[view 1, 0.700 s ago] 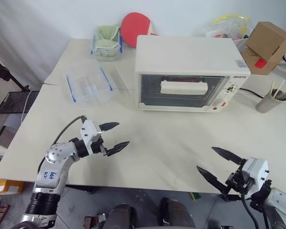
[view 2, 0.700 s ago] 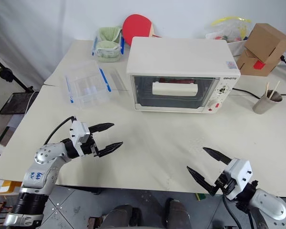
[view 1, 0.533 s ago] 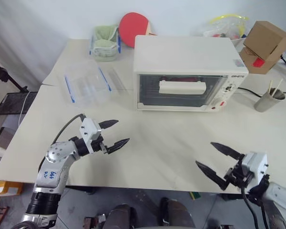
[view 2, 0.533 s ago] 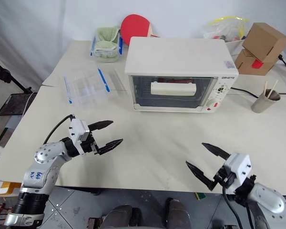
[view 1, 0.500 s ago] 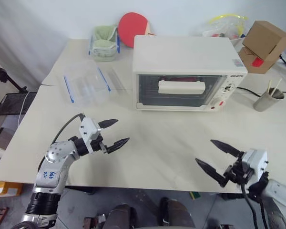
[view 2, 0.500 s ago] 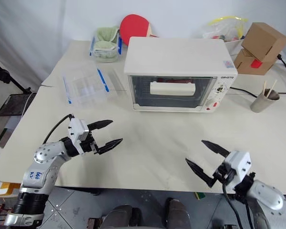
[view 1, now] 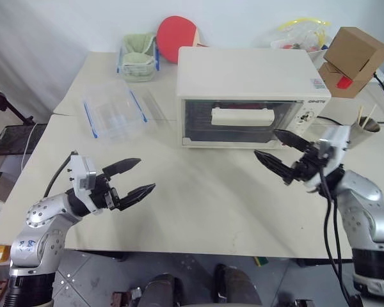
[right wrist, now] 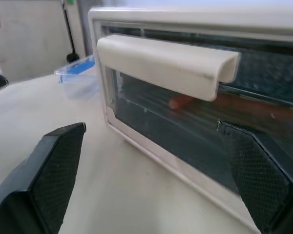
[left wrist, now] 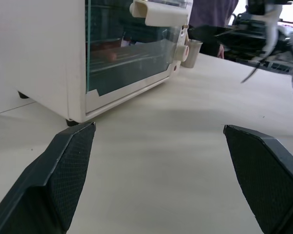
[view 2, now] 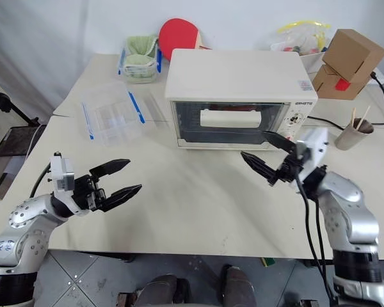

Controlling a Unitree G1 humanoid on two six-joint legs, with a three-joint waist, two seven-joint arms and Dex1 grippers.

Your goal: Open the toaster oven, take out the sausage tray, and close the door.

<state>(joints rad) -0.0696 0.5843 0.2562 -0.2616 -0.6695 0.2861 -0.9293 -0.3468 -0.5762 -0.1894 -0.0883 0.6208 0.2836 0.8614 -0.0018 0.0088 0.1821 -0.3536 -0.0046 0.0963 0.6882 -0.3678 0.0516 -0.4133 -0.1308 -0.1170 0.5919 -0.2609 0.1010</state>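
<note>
While the toaster oven sits toward the back of the cream surface with its door shut, I have both tools spread wide and gripping nothing. My right tool hangs just in front of the door's lower right part, near the control knobs, its two black fingers pointing at the glass without touching it. From the right wrist view the long cream bar handle runs across the upper glass, and behind the tinted panel I can make out a reddish sausage lying on what I take to be the sausage tray, though the dark glass leaves the tray itself hard to read. My left tool hovers over the near left part of the surface, well apart from the oven, fingers aimed toward it. Left of the oven lies a clear plastic container with blue clips, and behind that a second container with something green inside, next to a red paddle. A cardboard box stands at the far right, with a cup holding sticks in front of it.
</note>
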